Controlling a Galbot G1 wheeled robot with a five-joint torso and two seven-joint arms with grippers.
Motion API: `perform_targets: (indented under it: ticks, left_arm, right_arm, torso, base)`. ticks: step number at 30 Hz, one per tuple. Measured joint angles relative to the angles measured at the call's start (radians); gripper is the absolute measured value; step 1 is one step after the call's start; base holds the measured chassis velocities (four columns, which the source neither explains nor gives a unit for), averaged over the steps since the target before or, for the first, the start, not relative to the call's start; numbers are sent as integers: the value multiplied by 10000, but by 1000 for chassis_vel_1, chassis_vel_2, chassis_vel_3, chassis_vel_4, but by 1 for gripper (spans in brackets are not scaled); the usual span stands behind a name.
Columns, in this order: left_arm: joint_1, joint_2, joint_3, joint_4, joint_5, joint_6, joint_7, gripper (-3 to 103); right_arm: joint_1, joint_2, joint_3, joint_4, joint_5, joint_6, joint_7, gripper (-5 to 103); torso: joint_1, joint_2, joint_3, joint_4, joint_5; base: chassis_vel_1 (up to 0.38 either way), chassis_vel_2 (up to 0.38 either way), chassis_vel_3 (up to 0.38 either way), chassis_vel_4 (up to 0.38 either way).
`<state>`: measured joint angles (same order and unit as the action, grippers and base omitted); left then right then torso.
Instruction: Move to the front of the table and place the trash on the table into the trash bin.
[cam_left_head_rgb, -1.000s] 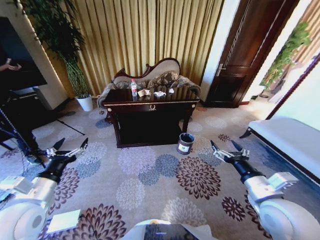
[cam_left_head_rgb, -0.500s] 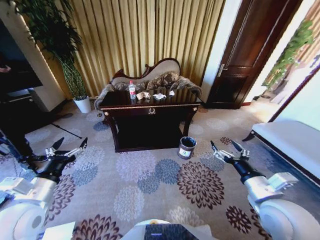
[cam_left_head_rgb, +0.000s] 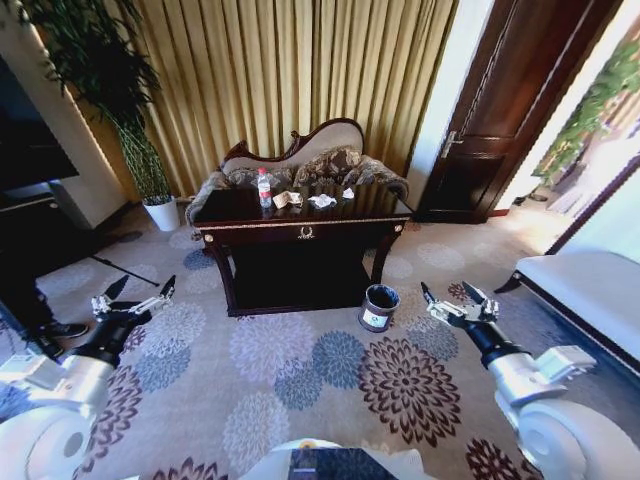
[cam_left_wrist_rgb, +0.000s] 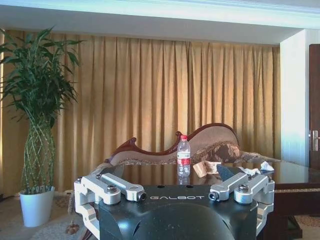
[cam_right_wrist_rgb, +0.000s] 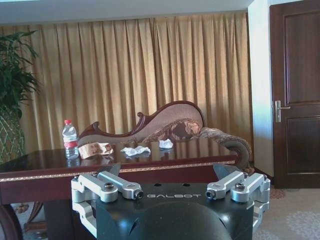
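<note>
Large dark glossy wooden table with gold edge trim and curved legs (cam_left_head_rgb: 300, 232) straight ahead across the flowered carpet, backed by a carved sofa and gold curtains. On its surface, toward the left end: clear plastic bottle with red cap and red label (cam_left_head_rgb: 264, 188), standing upright. Just to the right of it, crumpled tan paper wad (cam_left_head_rgb: 287, 200), then crumpled white tissue (cam_left_head_rgb: 321, 201), then a smaller white scrap (cam_left_head_rgb: 348, 193) nearer the right end; all apart from one another, none touching the bottle.

Small round dark brown trash bin with pale label band and black inside (cam_left_head_rgb: 378, 307) upright on the carpet, just beside the table's front right leg and outside it.

Left claw (cam_left_head_rgb: 133, 296) held higher than the table top on the robot's left, well apart from the table, fingers spread wide and holding nothing. Right claw (cam_left_head_rgb: 454, 297) held higher than the table top on the robot's right, well away from the bin, fingers likewise spread wide and empty.

From the left wrist: bottle (cam_left_wrist_rgb: 183, 155), tan wad (cam_left_wrist_rgb: 205, 168) and tissue (cam_left_wrist_rgb: 265, 166) in a row on the surface beyond the open claw (cam_left_wrist_rgb: 174, 194). From the right wrist: the same row, bottle (cam_right_wrist_rgb: 70, 139), wad (cam_right_wrist_rgb: 95, 149), tissue (cam_right_wrist_rgb: 135, 150), beyond the open claw (cam_right_wrist_rgb: 172, 193)
</note>
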<state>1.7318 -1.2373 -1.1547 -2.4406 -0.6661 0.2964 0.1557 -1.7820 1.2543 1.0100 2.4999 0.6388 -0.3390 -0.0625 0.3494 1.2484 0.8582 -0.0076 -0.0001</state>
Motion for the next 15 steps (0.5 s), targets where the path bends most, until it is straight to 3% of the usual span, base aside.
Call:
perform_targets:
  ticks: [15]
  left_arm:
    - [1, -11, 4, -6, 1, -52, 61, 100]
  right_arm:
    - [-3, 13, -37, 1, 0, 16, -1, 100]
  torso:
    - [1, -1, 0, 2, -1]
  base:
    - [-166, 174, 182, -165]
